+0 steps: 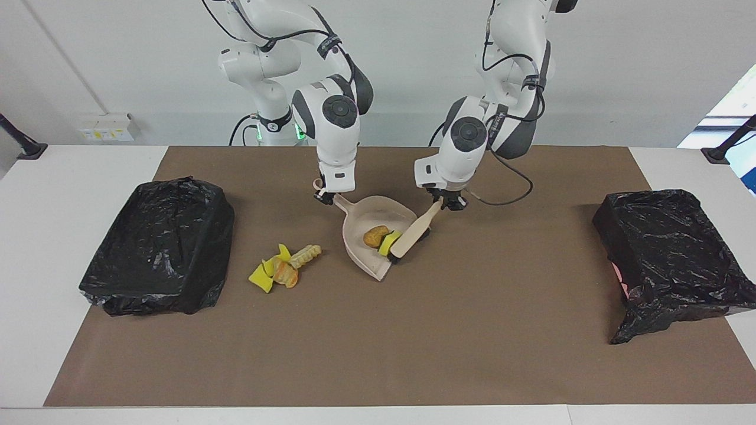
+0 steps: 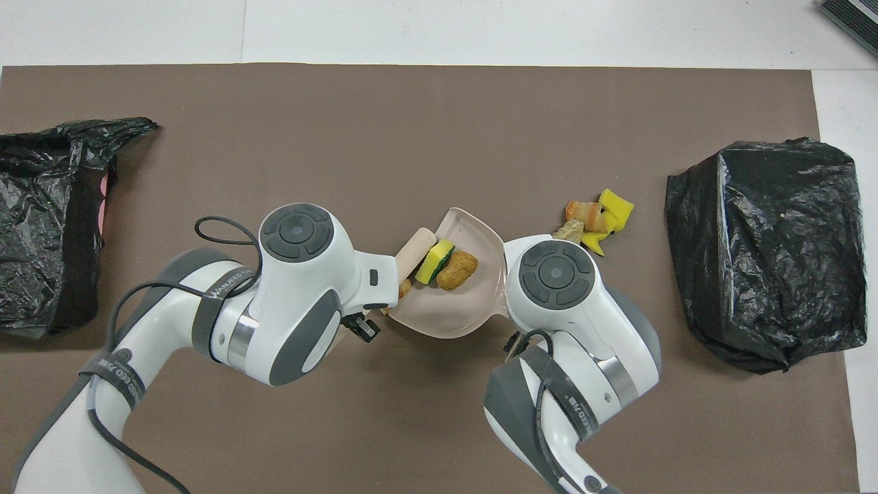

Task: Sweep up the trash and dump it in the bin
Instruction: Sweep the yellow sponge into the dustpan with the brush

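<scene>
Left gripper (image 1: 447,203) clamped the brush (image 1: 411,238), right gripper (image 1: 323,196) clamped the dustpan (image 1: 361,255); keeping bristles low should stop the trash (image 1: 376,236) rolling out.

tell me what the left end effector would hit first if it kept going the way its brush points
Likely the dustpan. The left end effector holds the brush slanting down toward the pan's mouth, its head against the yellow sponge piece beside the brown lump. Going on, it would push those deeper in; depth is hard to judge.
</scene>
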### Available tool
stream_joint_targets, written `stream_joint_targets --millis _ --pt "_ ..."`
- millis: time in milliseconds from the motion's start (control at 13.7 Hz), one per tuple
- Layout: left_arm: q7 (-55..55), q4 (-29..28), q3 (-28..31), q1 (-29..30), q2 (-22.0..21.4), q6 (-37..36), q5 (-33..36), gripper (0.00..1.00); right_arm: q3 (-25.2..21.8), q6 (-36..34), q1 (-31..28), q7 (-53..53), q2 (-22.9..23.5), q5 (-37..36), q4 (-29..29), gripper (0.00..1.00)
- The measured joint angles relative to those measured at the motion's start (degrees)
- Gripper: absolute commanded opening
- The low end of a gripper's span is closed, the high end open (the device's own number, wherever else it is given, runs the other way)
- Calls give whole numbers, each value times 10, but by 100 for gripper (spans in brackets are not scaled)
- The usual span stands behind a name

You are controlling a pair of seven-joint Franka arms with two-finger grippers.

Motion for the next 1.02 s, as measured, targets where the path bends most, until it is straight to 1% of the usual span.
stream_joint_targets --millis 219,511,876,1022 --pt "-53 5 0 -24 -18 -12 -33 0 0 0 0 0 0 0 0 0" --pt "-120 19 10 -23 -45 -21 -55 0 0 0 0 0 0 0 0 0" --pt "-314 18 18 -18 -51 -22 -56 0 0 0 0 0 0 0 0 0" --pt "-374 4 19 -13 -55 -30 -56 0 0 0 0 0 0 0 0 0"
